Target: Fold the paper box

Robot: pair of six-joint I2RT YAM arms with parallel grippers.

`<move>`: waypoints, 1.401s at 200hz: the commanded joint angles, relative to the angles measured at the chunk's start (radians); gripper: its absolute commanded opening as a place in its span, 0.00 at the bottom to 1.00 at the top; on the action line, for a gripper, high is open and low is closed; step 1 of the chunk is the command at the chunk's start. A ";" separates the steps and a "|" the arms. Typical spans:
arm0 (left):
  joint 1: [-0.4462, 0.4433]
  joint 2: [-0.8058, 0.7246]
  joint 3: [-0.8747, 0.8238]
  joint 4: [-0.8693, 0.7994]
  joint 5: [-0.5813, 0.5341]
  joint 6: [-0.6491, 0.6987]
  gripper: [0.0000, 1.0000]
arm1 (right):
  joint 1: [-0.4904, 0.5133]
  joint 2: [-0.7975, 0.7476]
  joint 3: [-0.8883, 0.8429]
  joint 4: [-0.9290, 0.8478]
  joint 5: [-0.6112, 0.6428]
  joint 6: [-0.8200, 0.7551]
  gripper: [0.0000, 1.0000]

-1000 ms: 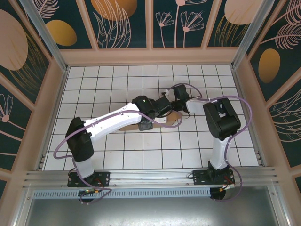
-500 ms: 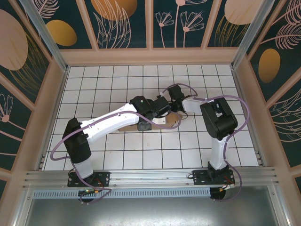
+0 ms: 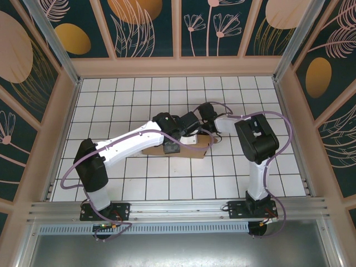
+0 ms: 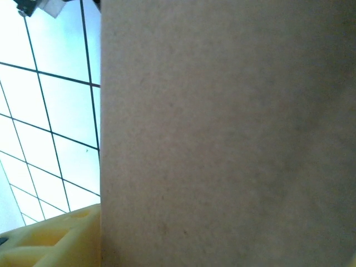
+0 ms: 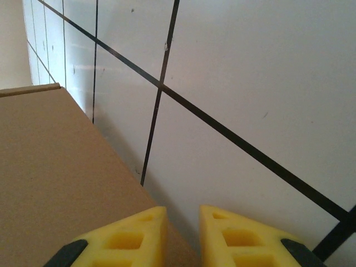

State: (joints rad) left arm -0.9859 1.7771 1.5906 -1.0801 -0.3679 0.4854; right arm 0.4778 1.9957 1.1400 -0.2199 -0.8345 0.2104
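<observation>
Top external: I see the paper box (image 3: 194, 151) lying flat in the middle of the white gridded table (image 3: 128, 100), mostly covered by both arms. The left arm (image 3: 133, 139) crosses in from the lower left, the right arm (image 3: 256, 139) bends in from the right, and their wrists meet just above the box's upper edge. The left gripper (image 3: 193, 133) seems to sit at that edge, though it is too cluttered there for me to be sure.

Left wrist: brown cardboard (image 4: 222, 133) takes up the centre and right of the frame, with table squares (image 4: 50, 111) on the left. One yellow finger (image 4: 50, 242) shows at the lower left. I cannot tell how wide this gripper stands.

Right wrist: the right gripper (image 5: 183, 239) sits at the bottom centre, fingers nearly together with a narrow slit and nothing between them. The box (image 5: 55, 167) fills the lower left, its edge running under the left finger (image 5: 125, 239); bare table (image 5: 250, 83) lies to the right.
</observation>
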 commanded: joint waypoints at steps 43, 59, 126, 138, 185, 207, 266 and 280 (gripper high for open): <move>0.019 0.000 -0.028 0.113 -0.045 -0.009 0.73 | 0.007 0.005 0.023 -0.036 0.039 -0.030 0.24; 0.019 -0.008 -0.042 0.124 -0.045 -0.011 0.74 | 0.005 -0.011 0.023 -0.029 0.055 -0.027 0.26; 0.018 -0.057 -0.111 0.161 -0.035 -0.028 0.81 | -0.001 -0.084 0.015 -0.012 0.124 -0.028 0.42; 0.018 -0.058 -0.112 0.160 -0.039 -0.030 0.81 | -0.001 -0.098 0.015 -0.011 0.137 -0.028 0.43; 0.017 -0.120 -0.134 0.173 -0.050 -0.042 0.87 | -0.008 -0.151 0.014 -0.018 0.182 -0.029 0.52; 0.016 -0.148 -0.157 0.203 -0.044 -0.045 0.98 | -0.007 -0.169 0.011 -0.016 0.183 -0.033 0.54; 0.014 -0.203 -0.180 0.246 -0.042 -0.060 0.99 | 0.004 -0.194 0.006 -0.011 0.202 -0.040 0.55; 0.013 -0.217 -0.179 0.247 -0.040 -0.062 0.99 | 0.004 -0.198 0.013 -0.015 0.209 -0.039 0.55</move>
State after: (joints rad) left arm -0.9752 1.6077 1.4162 -0.8608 -0.4038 0.4431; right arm 0.4778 1.8500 1.1400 -0.2264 -0.6518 0.1883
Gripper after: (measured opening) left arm 0.985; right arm 0.548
